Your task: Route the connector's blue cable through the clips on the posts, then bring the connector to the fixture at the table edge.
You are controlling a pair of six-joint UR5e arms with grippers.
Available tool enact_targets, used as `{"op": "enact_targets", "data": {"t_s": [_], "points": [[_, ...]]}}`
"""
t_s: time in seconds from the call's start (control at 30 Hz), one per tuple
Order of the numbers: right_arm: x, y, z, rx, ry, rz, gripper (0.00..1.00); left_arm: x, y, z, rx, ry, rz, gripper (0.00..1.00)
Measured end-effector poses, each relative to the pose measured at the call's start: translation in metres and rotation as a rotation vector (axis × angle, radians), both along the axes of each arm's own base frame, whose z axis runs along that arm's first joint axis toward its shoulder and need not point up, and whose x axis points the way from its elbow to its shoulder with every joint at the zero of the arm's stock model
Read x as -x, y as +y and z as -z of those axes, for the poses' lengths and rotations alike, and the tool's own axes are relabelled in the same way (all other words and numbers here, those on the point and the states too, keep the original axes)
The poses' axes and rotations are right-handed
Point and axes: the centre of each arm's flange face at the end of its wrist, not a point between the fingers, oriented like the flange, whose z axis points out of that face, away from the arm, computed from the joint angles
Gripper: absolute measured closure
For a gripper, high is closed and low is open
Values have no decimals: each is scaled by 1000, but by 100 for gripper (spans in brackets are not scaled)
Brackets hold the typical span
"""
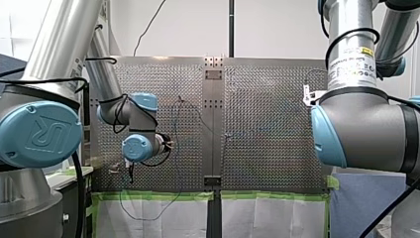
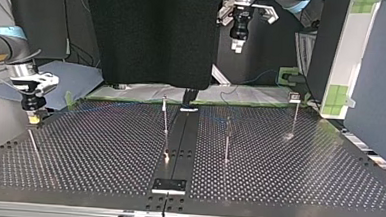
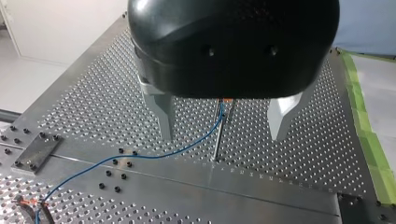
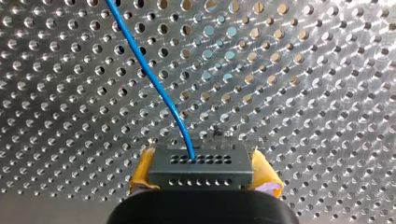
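Connector (image 4: pixel 201 167) clenched tight in the robot's right gripper (image 2: pixel 33 115), and you can see it plainly from the right wrist: the yellow pads (image 4: pixel 267 179) squeeze the dark block from both sides, its rows of small holes facing the perforated table (image 2: pixel 103 154). The blue cable (image 4: pixel 154 79) comes out of one hole in the upper row and curves away over the table. In the top view that gripper hangs low at the view's left, just above the table's side edge, near a thin leaning post (image 2: pixel 32 147). Over on the other side, the left gripper (image 2: pixel 238 45) sits high, well above the table's far edge, and it's released: the two metal fingers (image 3: pixel 163 116) are spread wide apart with nothing between them. Ahead of those fingers stands an upright post (image 3: pixel 217 137), and the blue cable climbs to its top, where a small orange-tinted clip (image 3: pixel 226 101) sits. From there the cable sags down and trails across the table's centre strip.
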Motion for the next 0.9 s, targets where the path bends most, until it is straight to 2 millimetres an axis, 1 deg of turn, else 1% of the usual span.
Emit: {"op": "enact_targets", "data": {"t_s": [0.53,0.9], "points": [[7,-6,-3,30,-25,19,78,0,1,0,-12,3,-4,2],[8,-10,-3,40,-37,18,78,1,1,1,-15,7,-5,2]]}}
